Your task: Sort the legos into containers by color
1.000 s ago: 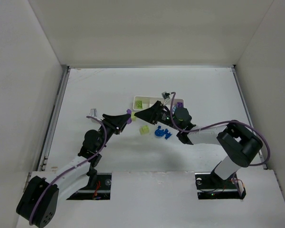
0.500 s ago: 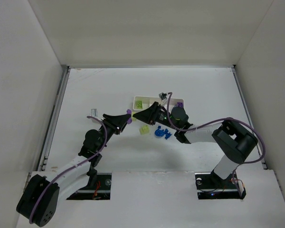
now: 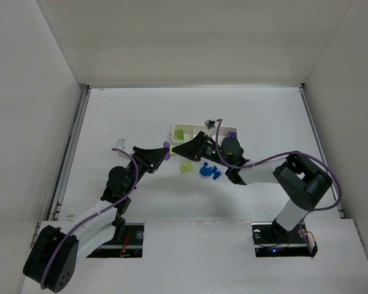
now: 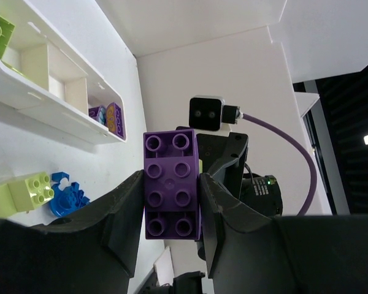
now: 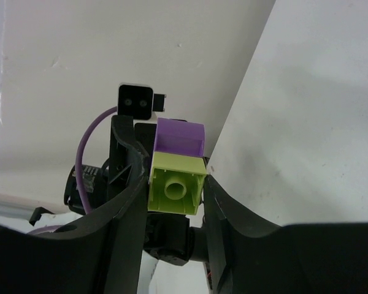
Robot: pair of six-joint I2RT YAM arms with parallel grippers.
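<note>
My left gripper (image 4: 170,184) is shut on a purple lego (image 4: 170,184), held above the table with its studs facing the camera. My right gripper (image 5: 175,184) is shut on a lime-green lego (image 5: 175,184) that is stuck to that purple lego (image 5: 180,139). Both grippers meet tip to tip (image 3: 170,150) just in front of the white tray's (image 3: 175,129) left end. The tray (image 4: 43,104) holds a lime lego (image 4: 3,37) at one end and purple legos (image 4: 110,116) at the other. One lime lego (image 3: 186,166) and blue legos (image 3: 210,171) lie on the table.
White walls enclose the table on three sides. Each arm's wrist camera (image 4: 207,113) faces the other closely. The loose legos lie right under the right arm's wrist (image 3: 230,153).
The right gripper's jaws have closed onto the lime-green lego joined to the purple one. The right arm shifted slightly left. The left arm has held still.
</note>
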